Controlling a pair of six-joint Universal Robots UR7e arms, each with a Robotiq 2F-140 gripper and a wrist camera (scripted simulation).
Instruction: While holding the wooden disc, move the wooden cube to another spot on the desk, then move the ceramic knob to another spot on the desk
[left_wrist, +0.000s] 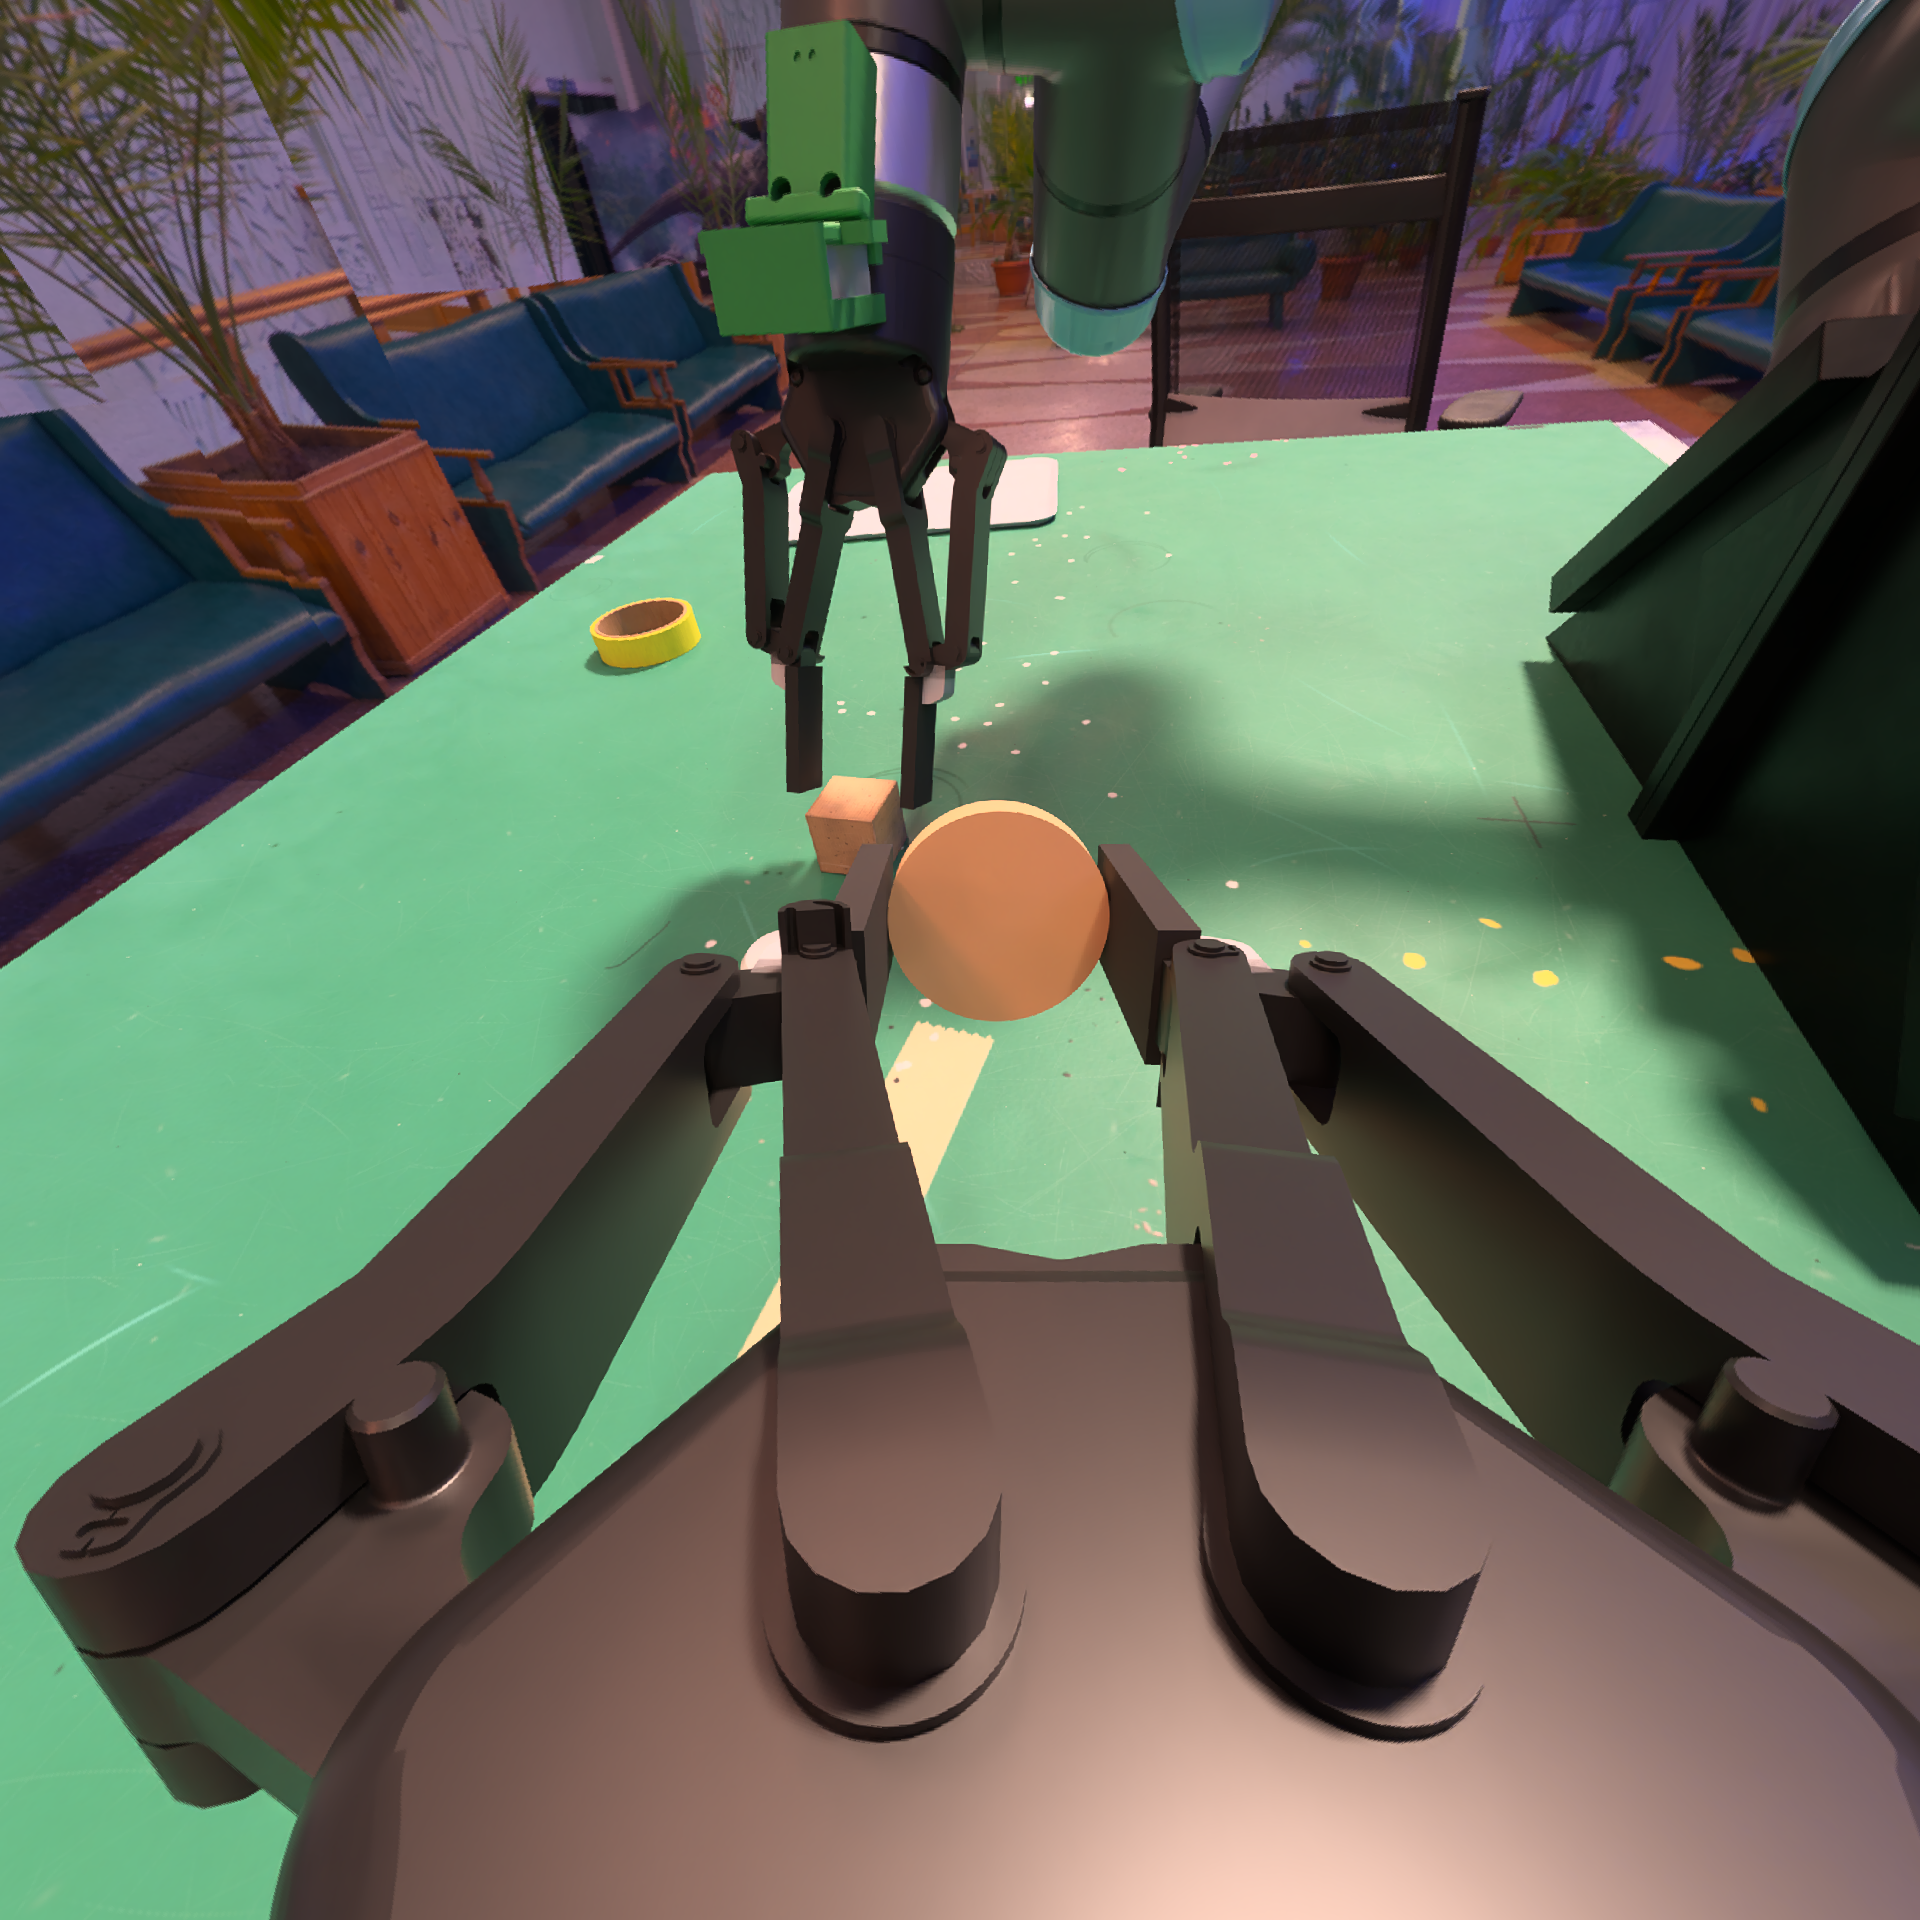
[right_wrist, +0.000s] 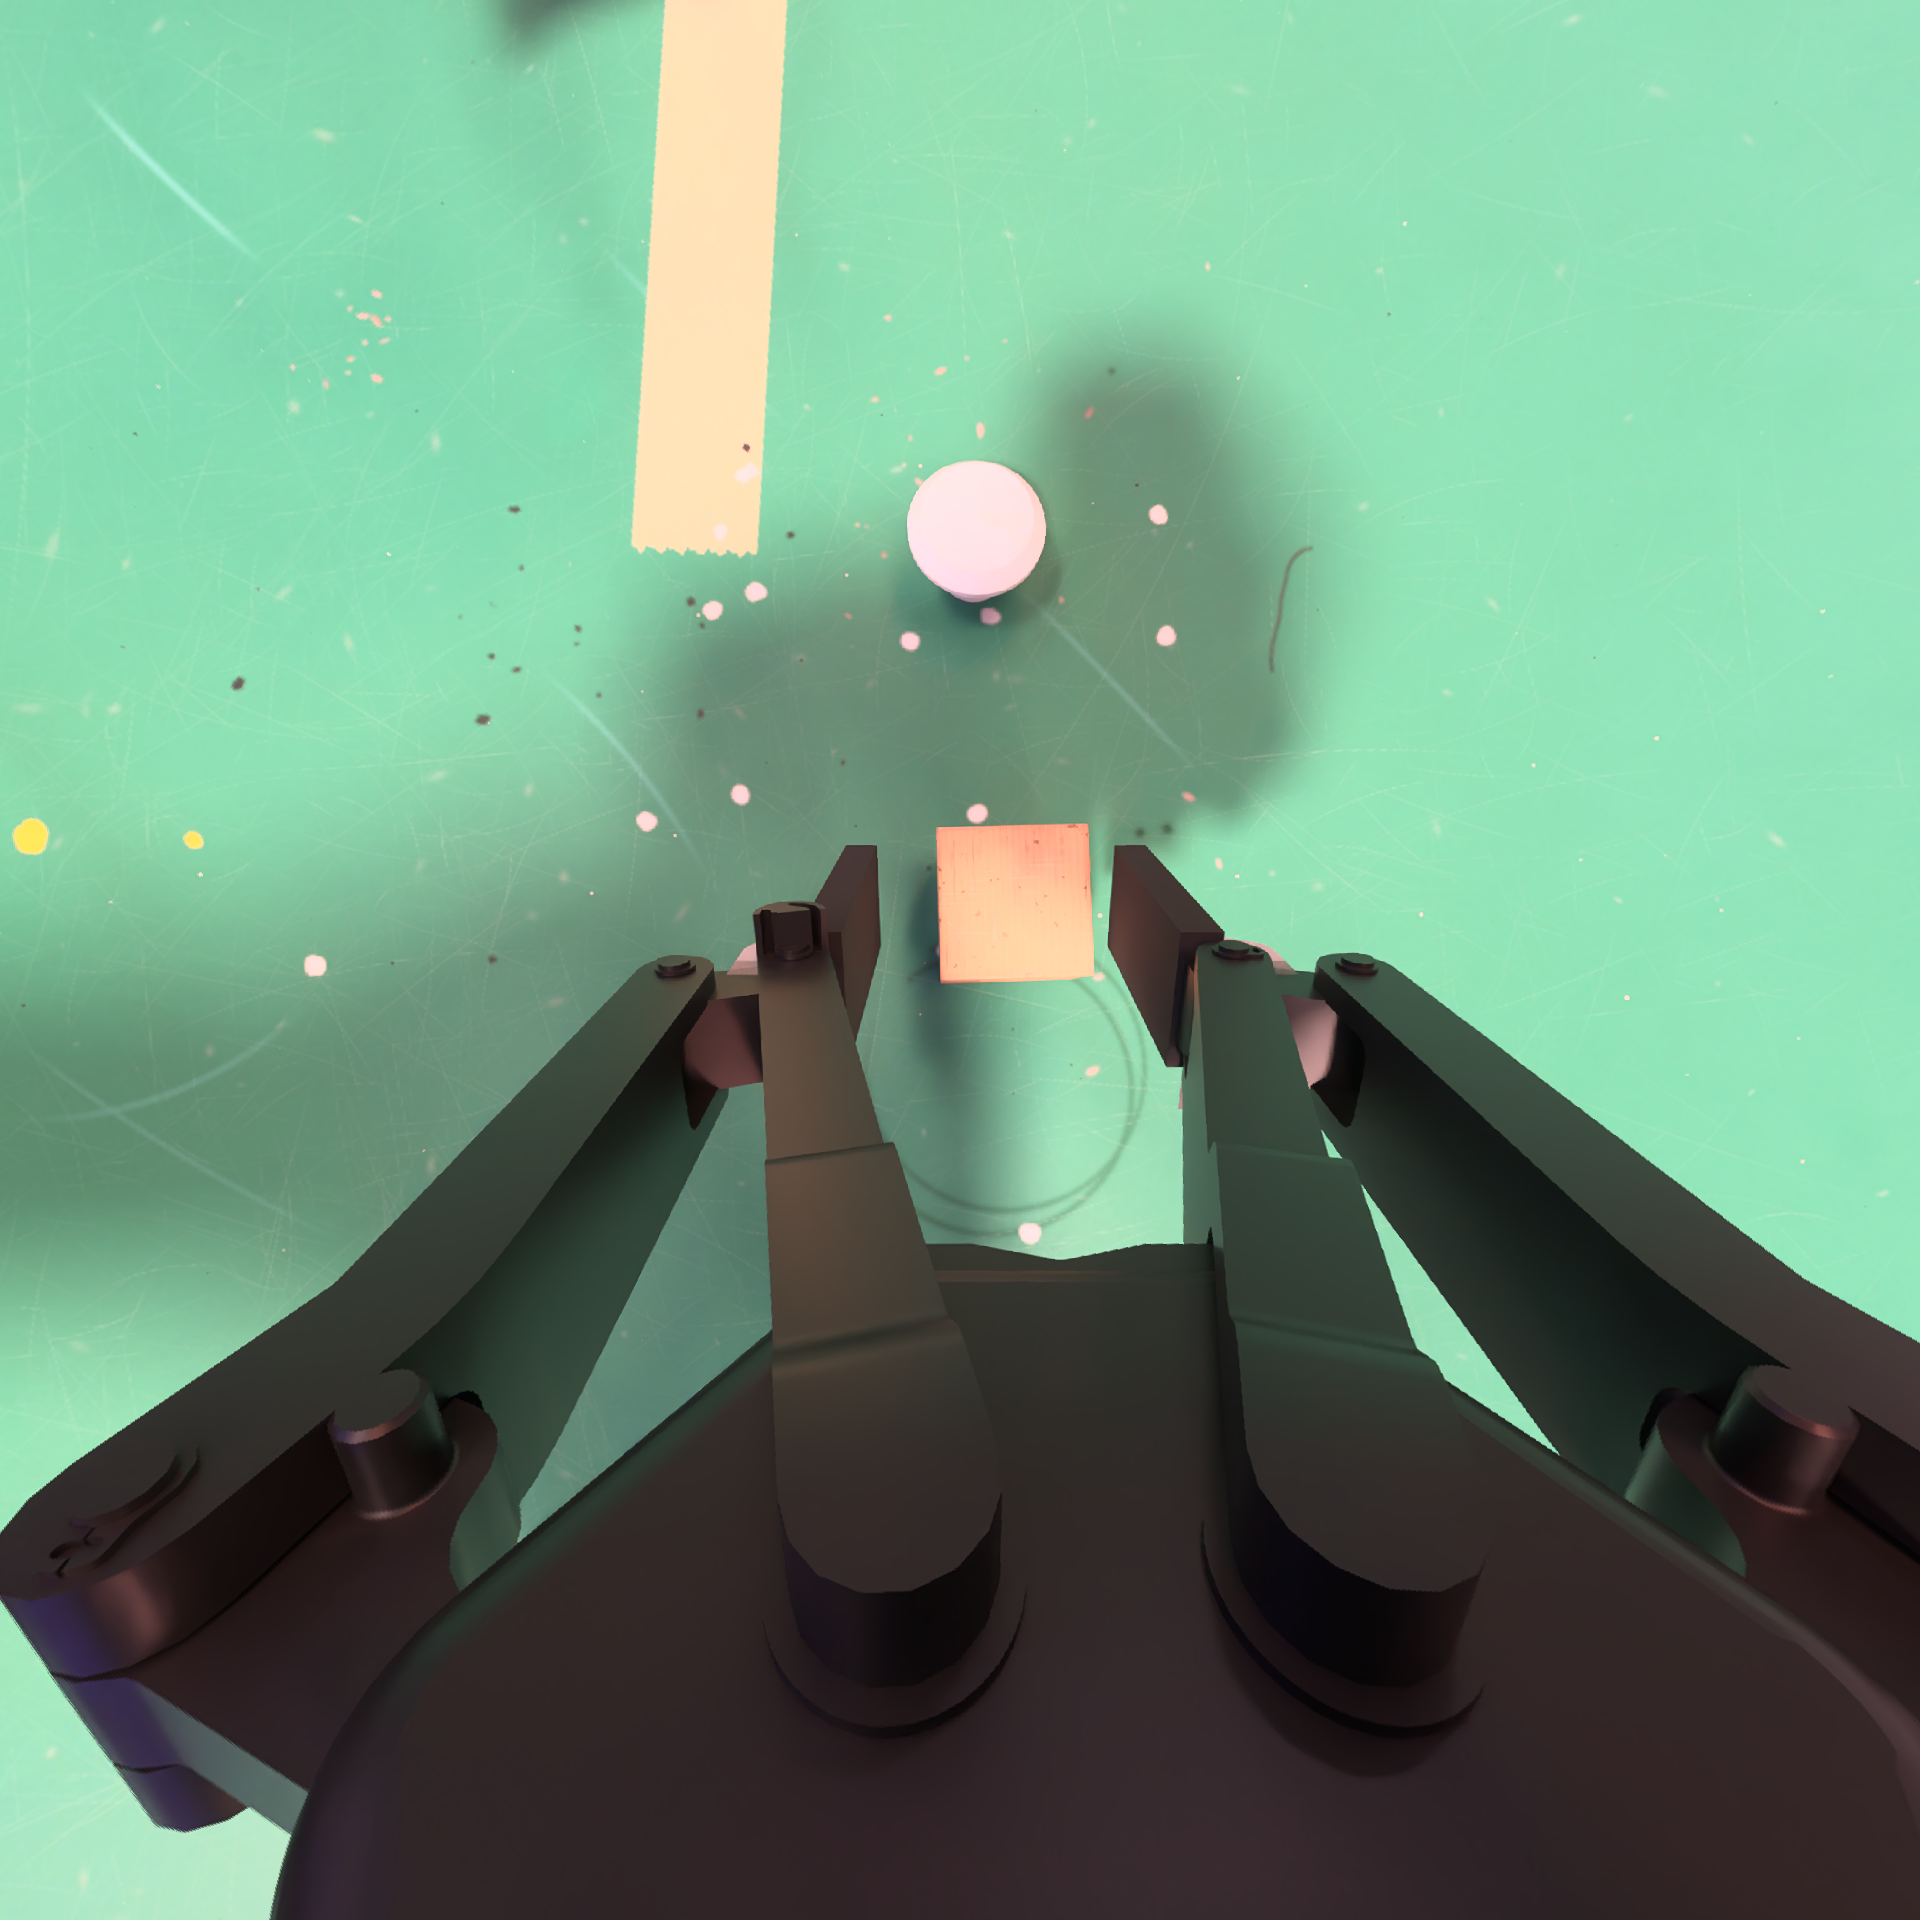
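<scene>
Leftmost in the left wrist view, a yellow tape roll (left_wrist: 644, 630) lies flat on the green surface (left_wrist: 312, 1039), well apart from everything else. Beside it toward the middle, the right claw (left_wrist: 860, 774) hangs fingers-down with its fingers spread, just above the wooden cube (left_wrist: 850, 825), which sits on the surface between and below the tips, untouched. Right of the cube, the left claw (left_wrist: 997, 914) pinches the wooden disc (left_wrist: 997, 910) by its rim, one pad on each side, the disc held clear of the surface with its flat face toward the camera. A pale tape strip (left_wrist: 930, 1081) lies on the surface under it.

From the right wrist view, looking straight down, the same pale strip (right_wrist: 712, 270) runs along the upper left. Right of its lower end stands the white ceramic knob (right_wrist: 975, 528), upright on the surface (right_wrist: 1558, 416). Nearer the camera, the cube (right_wrist: 1014, 902) lies between the right claw's (right_wrist: 995, 904) spread fingers, a gap on each side.
</scene>
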